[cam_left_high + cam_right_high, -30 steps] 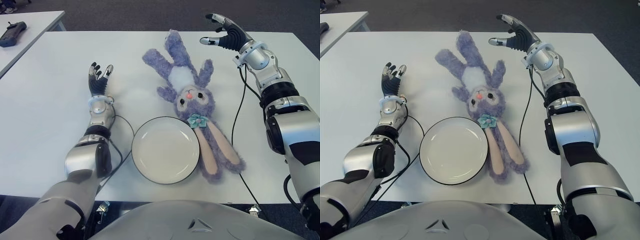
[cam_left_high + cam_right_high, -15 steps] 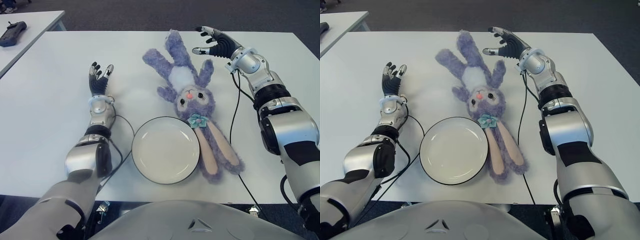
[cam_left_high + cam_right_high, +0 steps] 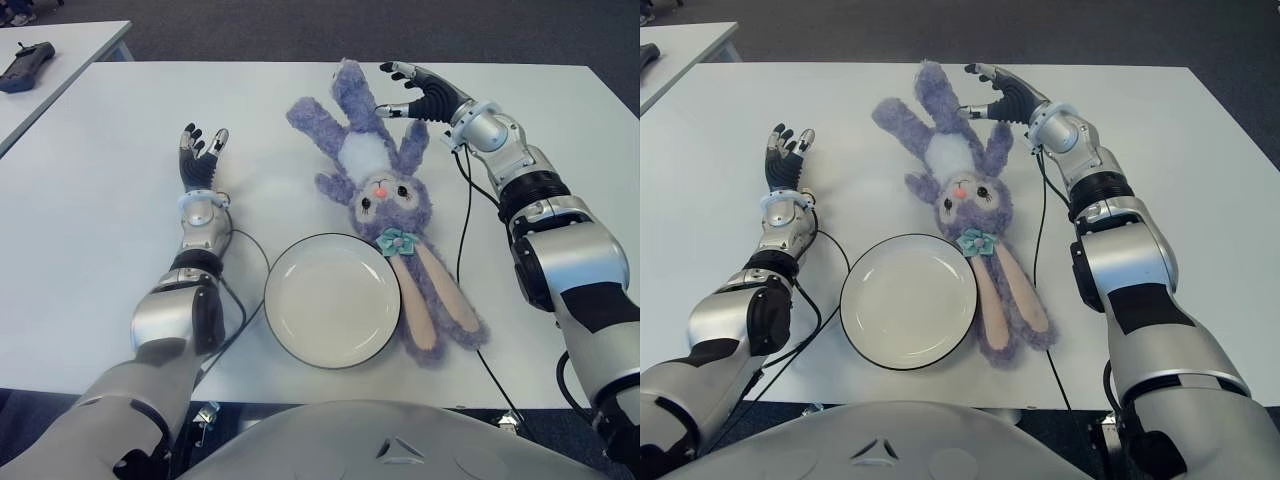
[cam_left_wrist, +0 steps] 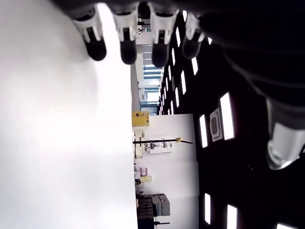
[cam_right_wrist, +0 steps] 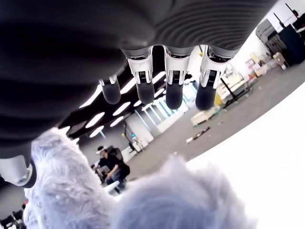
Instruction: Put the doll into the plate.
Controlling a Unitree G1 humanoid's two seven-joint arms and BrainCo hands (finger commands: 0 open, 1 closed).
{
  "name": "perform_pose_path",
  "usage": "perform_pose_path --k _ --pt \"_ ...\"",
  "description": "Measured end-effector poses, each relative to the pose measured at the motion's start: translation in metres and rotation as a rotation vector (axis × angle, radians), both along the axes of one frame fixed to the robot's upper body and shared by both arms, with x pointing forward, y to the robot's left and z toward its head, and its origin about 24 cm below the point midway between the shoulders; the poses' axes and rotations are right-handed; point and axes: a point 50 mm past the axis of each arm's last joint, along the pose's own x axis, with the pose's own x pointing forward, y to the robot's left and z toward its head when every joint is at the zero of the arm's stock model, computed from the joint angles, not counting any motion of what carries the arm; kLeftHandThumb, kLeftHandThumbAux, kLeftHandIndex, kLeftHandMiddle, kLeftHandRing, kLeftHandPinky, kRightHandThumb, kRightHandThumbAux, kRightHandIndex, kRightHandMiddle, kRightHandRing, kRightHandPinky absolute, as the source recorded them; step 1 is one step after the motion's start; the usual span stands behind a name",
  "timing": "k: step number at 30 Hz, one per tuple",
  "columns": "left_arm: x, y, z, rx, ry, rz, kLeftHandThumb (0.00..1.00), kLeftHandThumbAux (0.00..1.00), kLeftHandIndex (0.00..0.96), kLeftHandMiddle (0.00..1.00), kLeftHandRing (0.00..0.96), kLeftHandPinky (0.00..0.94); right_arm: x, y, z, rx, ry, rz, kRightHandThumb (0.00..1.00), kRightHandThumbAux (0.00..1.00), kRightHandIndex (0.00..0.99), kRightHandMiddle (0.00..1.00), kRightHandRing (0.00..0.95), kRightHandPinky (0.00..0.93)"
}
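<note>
A white worktop (image 3: 90, 240) fills the view; beyond its far left corner, a second table (image 3: 60, 50) carries a dark handheld device (image 3: 24, 66).

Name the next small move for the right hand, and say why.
Probably lower the right hand onto the purple plush rabbit doll and close the fingers. The hand is open above the doll's far end, holding nothing, and the doll lies on the white table beside the empty white round plate.
</note>
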Motion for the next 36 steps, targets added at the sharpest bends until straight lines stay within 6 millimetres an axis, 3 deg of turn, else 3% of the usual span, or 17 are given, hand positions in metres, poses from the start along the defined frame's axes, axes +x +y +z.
perform_pose_path --k 7,31,36 --pt "0.000 -0.001 0.000 0.000 0.000 -0.001 0.000 0.513 0.041 0.105 0.084 0.038 -0.002 0.013 -0.008 -0.067 -0.023 0.028 0.189 0.493 0.000 0.080 0.127 0.215" --pt "0.002 -0.004 0.001 0.005 0.000 -0.014 0.000 0.516 0.055 0.112 0.091 0.055 -0.004 0.021 -0.015 -0.141 -0.088 0.026 0.295 0.469 0.000 0.046 0.097 0.170" --pt "0.002 -0.005 0.001 0.010 0.001 -0.018 0.000 0.523 0.052 0.110 0.090 0.049 -0.004 0.021 -0.016 -0.141 -0.079 0.026 0.328 0.484 0.000 0.048 0.102 0.201"
